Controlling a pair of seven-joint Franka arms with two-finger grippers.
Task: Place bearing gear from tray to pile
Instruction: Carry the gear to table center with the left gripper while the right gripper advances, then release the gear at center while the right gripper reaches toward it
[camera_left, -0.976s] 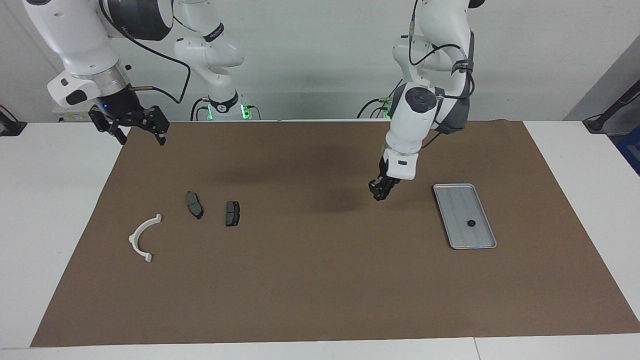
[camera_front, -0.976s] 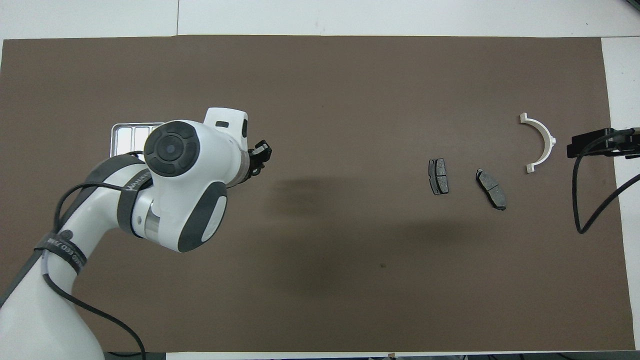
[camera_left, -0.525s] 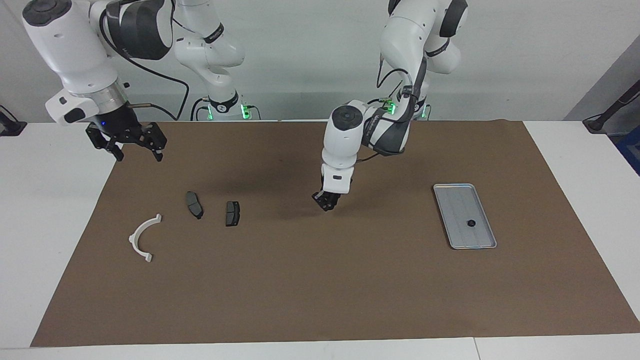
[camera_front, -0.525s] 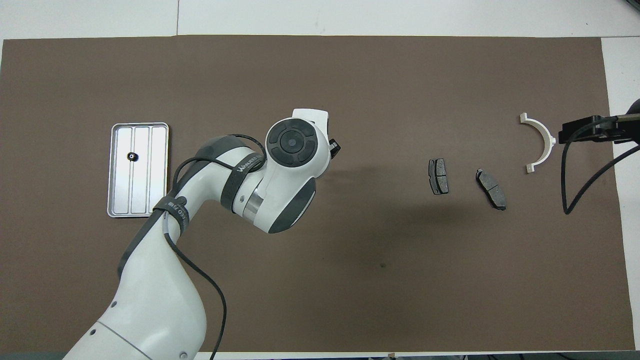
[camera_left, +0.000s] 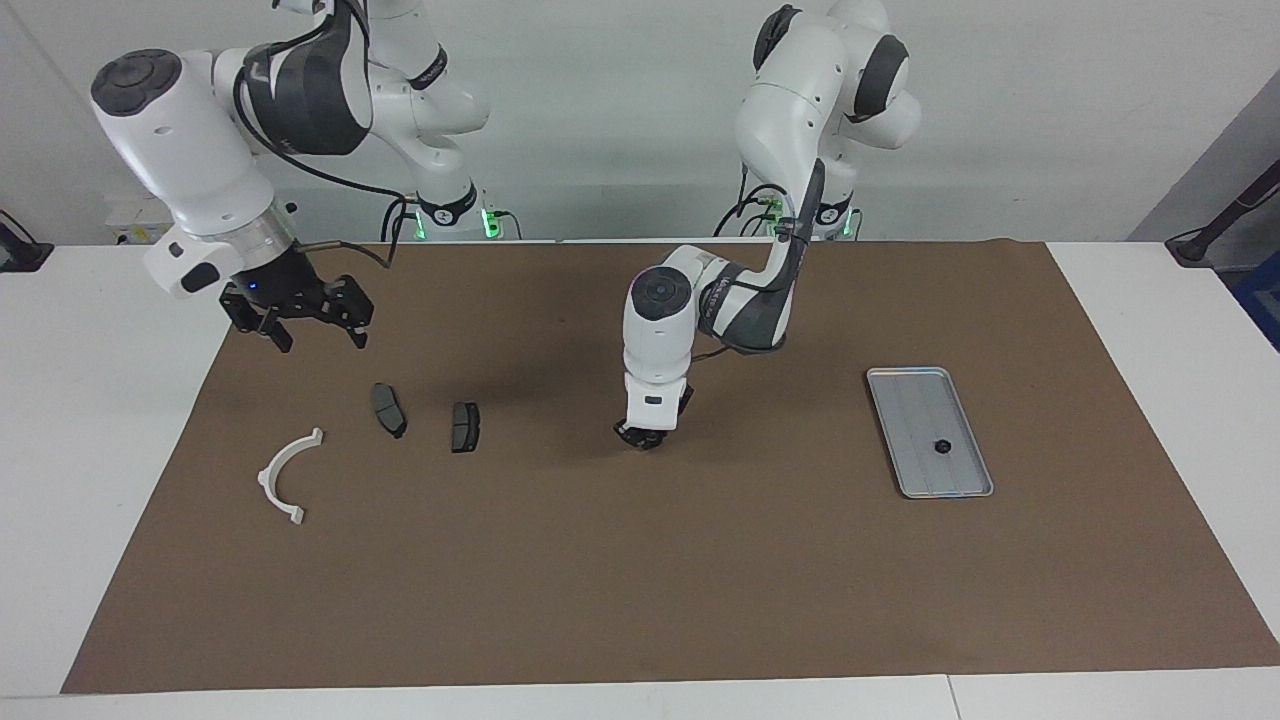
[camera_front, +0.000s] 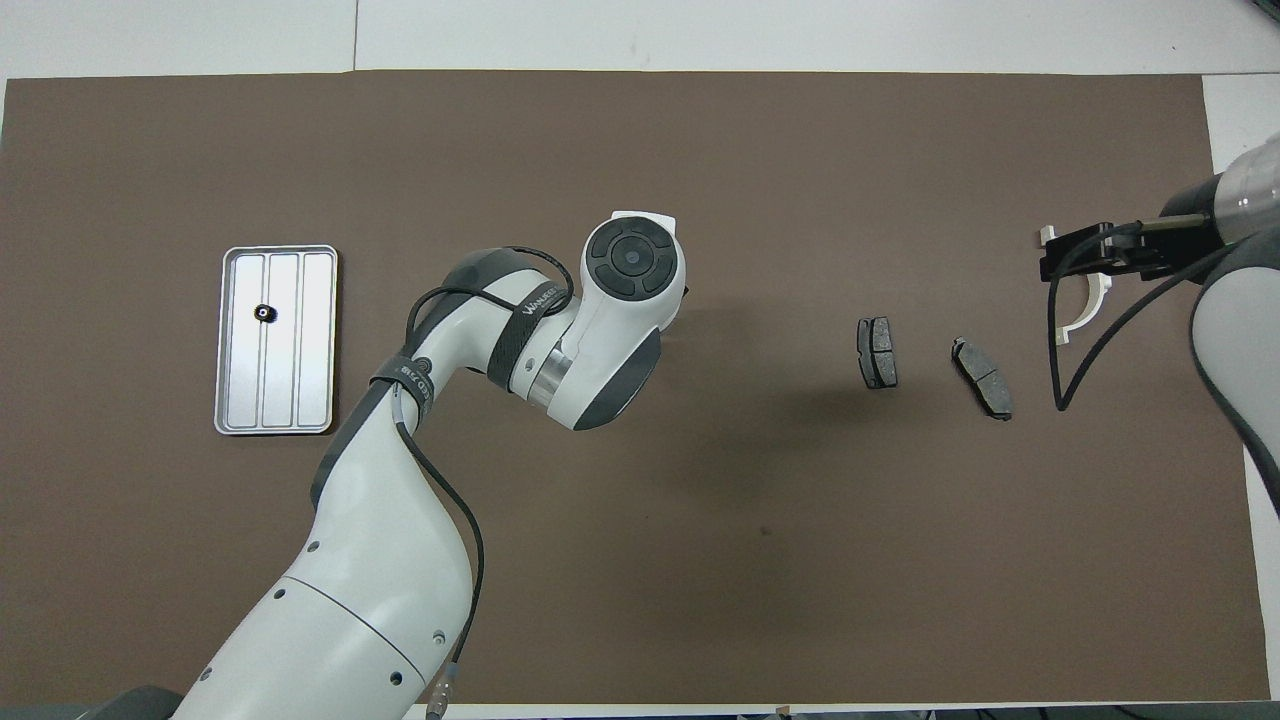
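Observation:
The silver tray (camera_left: 905, 385) lies toward the left arm's end of the table, also in the overhead view (camera_front: 225, 340). A small black bearing gear (camera_left: 940, 447) sits in it (camera_front: 263, 313). The pile is a white arc bracket (camera_left: 285, 475) and two dark brake pads (camera_left: 388, 409) (camera_left: 465, 427) toward the right arm's end. My left gripper (camera_left: 641, 437) is low over the bare mat between tray and pile; its own wrist hides it from overhead. My right gripper (camera_left: 315, 335) is open and empty in the air by the pile; from overhead (camera_front: 1075, 262) it covers one end of the bracket (camera_front: 1090, 305).
A brown mat (camera_left: 640, 600) covers most of the white table. The left arm's elbow and forearm (camera_front: 480, 330) reach over the mat between the tray and the middle.
My left gripper has swung from beside the tray toward the pile and come down close to the mat. My right gripper has moved lower and toward the pile. The gear in the tray has not moved.

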